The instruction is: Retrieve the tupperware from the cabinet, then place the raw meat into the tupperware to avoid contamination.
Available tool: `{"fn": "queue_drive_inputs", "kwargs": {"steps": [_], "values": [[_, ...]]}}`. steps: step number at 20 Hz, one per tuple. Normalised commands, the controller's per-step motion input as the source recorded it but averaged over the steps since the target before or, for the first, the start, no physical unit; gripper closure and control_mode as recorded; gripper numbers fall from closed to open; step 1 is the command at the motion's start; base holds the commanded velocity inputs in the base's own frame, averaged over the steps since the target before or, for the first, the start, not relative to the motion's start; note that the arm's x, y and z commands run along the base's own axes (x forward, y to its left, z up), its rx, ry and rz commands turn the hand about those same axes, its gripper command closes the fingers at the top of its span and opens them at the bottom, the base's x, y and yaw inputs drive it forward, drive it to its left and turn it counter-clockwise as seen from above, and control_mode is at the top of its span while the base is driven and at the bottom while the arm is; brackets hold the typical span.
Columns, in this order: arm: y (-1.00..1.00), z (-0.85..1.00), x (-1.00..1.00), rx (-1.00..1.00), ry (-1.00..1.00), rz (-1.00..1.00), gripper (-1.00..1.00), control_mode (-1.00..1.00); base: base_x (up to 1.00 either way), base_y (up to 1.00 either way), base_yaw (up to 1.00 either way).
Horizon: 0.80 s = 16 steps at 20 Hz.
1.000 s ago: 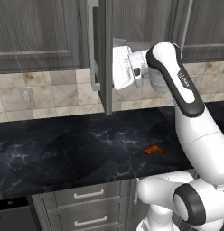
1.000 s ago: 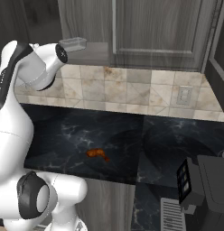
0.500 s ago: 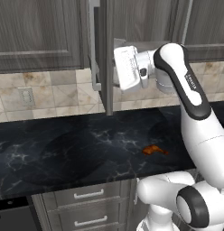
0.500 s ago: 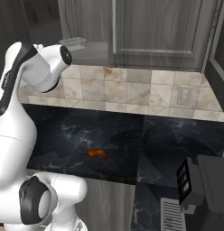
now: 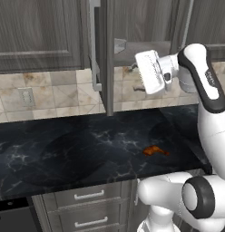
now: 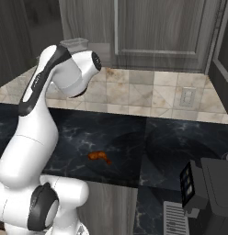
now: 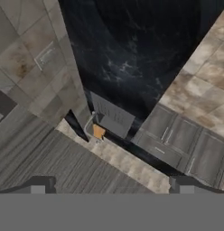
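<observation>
Trouble from here, as you can judge it, lies mostly around the open cabinet door.

Left base view: the door stands edge-on toward you with its long silver handle on the near face. The tupperware sits on the cabinet shelf just behind that door edge, and the white hand hangs to its right, level with the shelf's underside. If you drive straight toward the container, the wrist could catch the shelf lip or knock the door; come in too low and you push the container deeper instead of getting around it. The raw meat lies on the dark bench, well below and apart from the arm, so it is in no danger yet.

Right base view: the tupperware shows just above the arm's bent upper link, near the shelf edge. A clumsy nudge could tip it off the shelf onto the bench. The raw meat rests on the bench near the front edge, so a dropped container might strike it or send it rolling off.

Hand view: the end effector is spread wide, its two dark tips far apart with nothing between them. The camera looks down past the door edge at the bench and lower drawers, not at the container, so you would be closing blind unless you re-aim first.
</observation>
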Motion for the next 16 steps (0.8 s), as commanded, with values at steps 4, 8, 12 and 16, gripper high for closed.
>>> {"fn": "queue_drive_inputs", "kwargs": {"steps": [4, 8, 12, 16], "values": [[-0.40, -0.26, 0.31, -0.15, -0.08, 0.30, -1.00, -1.00, 0.00, 0.00, 0.00], [-0.16, -0.08, 0.03, -0.36, -0.11, 0.31, -1.00, -1.00, 0.00, 0.00, 0.00], [-0.11, 0.06, -0.24, -0.44, -0.19, 0.31, -1.00, -1.00, 0.00, 0.00, 0.00], [-0.25, 0.03, -0.23, -0.40, -0.19, 0.28, -1.00, -1.00, 0.00, 0.00, 0.00]]}}
